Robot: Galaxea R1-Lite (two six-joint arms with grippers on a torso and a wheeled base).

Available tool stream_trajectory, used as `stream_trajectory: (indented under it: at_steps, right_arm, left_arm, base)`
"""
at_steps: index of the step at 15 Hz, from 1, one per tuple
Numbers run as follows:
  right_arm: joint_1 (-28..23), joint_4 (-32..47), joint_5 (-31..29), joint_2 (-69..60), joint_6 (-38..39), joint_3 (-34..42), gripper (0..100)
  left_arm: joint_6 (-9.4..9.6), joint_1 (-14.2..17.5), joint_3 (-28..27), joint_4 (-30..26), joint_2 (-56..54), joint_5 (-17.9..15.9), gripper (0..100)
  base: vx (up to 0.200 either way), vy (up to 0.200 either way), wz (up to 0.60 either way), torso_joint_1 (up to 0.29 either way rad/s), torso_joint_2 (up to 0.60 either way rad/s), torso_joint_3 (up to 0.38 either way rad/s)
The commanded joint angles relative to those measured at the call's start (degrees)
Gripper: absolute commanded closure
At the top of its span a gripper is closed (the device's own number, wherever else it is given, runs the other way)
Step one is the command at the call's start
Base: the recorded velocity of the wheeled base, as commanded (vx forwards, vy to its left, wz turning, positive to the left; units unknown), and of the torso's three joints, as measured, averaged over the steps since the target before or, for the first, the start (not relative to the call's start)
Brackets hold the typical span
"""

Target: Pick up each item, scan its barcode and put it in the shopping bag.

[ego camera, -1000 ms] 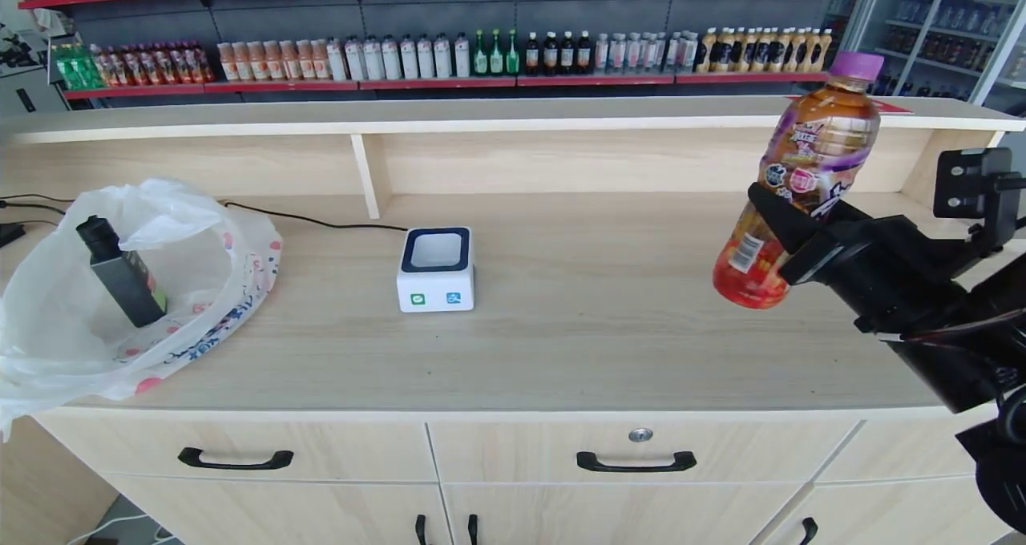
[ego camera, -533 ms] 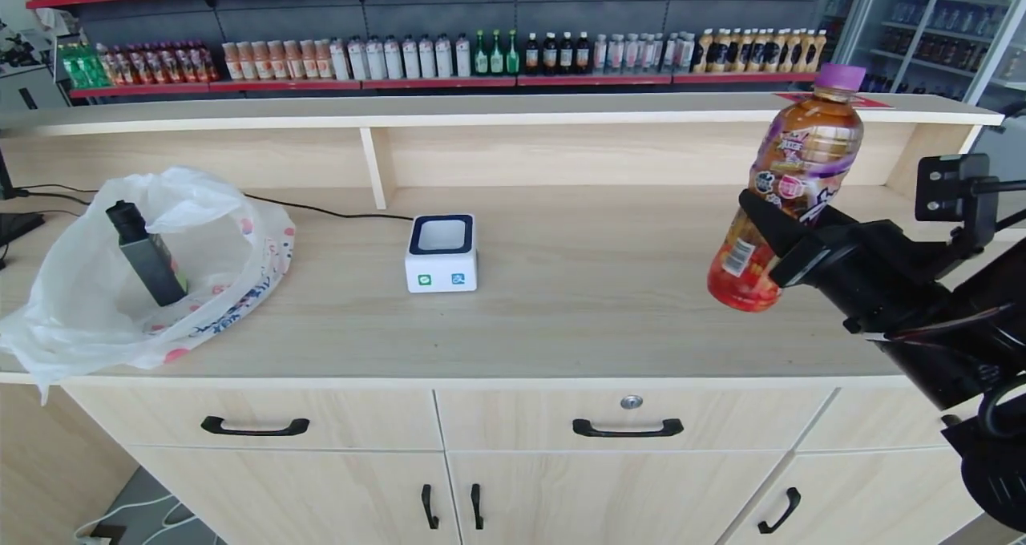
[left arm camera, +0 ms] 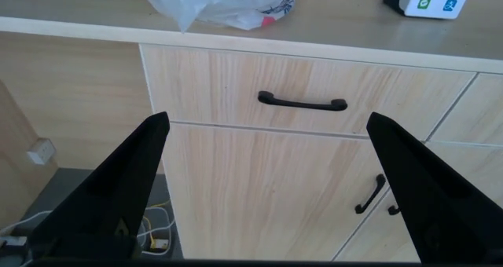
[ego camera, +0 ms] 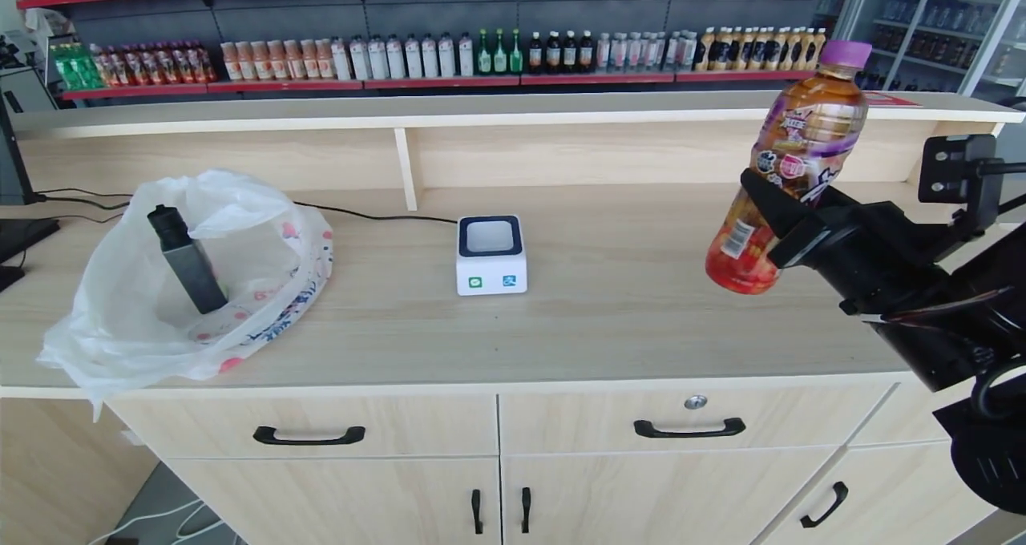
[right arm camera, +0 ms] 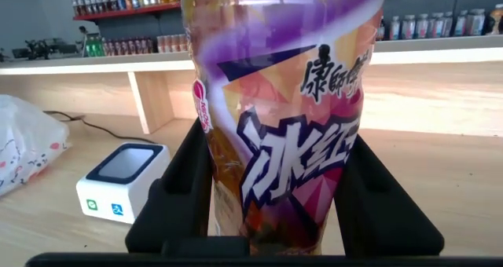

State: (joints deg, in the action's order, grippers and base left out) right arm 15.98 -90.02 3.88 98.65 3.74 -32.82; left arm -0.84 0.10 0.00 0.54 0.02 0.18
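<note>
My head camera has shifted: the tabletop (ego camera: 609,320), shopping bag (ego camera: 112,329) and scanner (ego camera: 491,255) now sit further right in its view, and more of the cabinet front (ego camera: 577,481) shows. Measured against them, my right hand (ego camera: 761,216) has carried the bottle (ego camera: 805,140) slightly nearer the scanner.

The bottle (ego camera: 809,136) at three o'clock is clear, glossy plastic under a shiny printed wrap. The bag (ego camera: 264,240) at nine o'clock is thin, crinkled, see-through plastic. The counter (ego camera: 609,320) is pale, matt wood. The scanner (ego camera: 490,255) is smooth white plastic with a glossy top pane. The drawer handles (ego camera: 689,429) look matt black; the lock (ego camera: 696,401) is bright metal.
</note>
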Motion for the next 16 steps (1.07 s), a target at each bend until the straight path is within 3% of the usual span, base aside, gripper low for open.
stream_trajectory:
  at_steps: [1, 16]
  right_arm:
    - [0.0, 0.0, -0.1, 0.5, 0.4, -0.6, 100]
    - [-0.2, 0.0, -0.2, -3.9, 0.7, 1.4, 100]
  left_arm:
    - [-0.13, 0.0, 0.0, 0.0, 0.1, 0.1, 0]
    - [-0.13, 0.0, 0.0, 0.0, 0.1, 0.1, 0]
  base:
    - [0.0, 0.2, 0.0, -0.002, 0.0, 0.002]
    - [0.0, 0.187, 0.0, 0.001, 0.0, 0.004]
